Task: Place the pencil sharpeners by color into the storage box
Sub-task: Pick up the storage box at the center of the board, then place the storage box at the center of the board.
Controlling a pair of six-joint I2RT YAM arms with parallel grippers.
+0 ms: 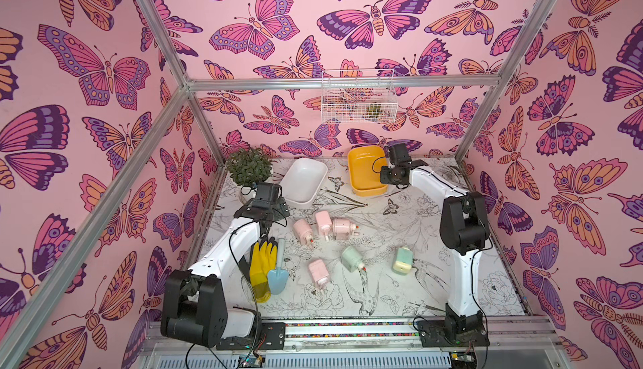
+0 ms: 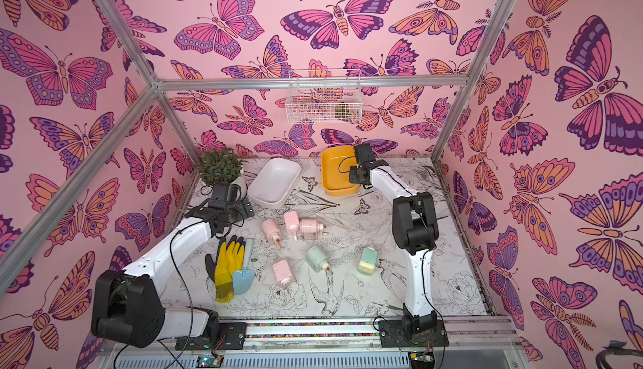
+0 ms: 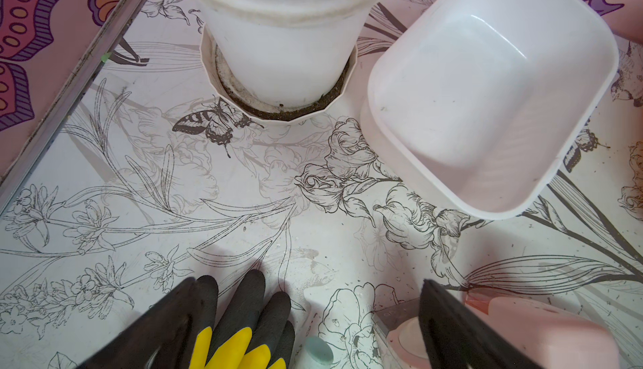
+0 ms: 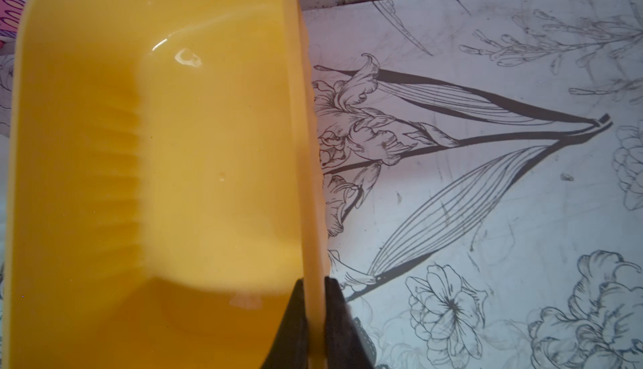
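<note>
The right hand point(image 4: 315, 318) is pinching the right wall of the yellow box point(image 4: 156, 176), one dark finger point(image 4: 294, 318) inside and one outside the thin rim. This box is smooth glossy plastic, a rounded rectangle with nothing in it, standing at the far side of the surface point(image 1: 417, 297) close to the back wall. Left of it the white box point(image 1: 303, 183), the same rounded shape and also unfilled, sits tilted, with a narrow strip of bare surface between the two.

The left hand point(image 3: 302, 329) hangs spread wide above the surface near the white box, its dark fingers point(image 3: 449, 329) apart and holding nothing.

All six pencil sharpeners lie on the surface, outside both boxes. Three pink sharpeners point(image 1: 323, 223) cluster in the middle, close together, small boxy bodies with rounded corners and stubby handles. A fourth pink sharpener point(image 1: 317, 273) lies nearer, alone. Two mint sharpeners point(image 1: 352, 258) lie to its right, the rightmost point(image 1: 403, 260) apart from the other.

At the left, a yellow rubber glove point(image 1: 261, 270) with black fingers lies touching a light blue shovel point(image 1: 277, 276). A leafy plant in a smooth white pot point(image 3: 282, 54) fills the far left corner. The near right part of the printed surface lies open.
</note>
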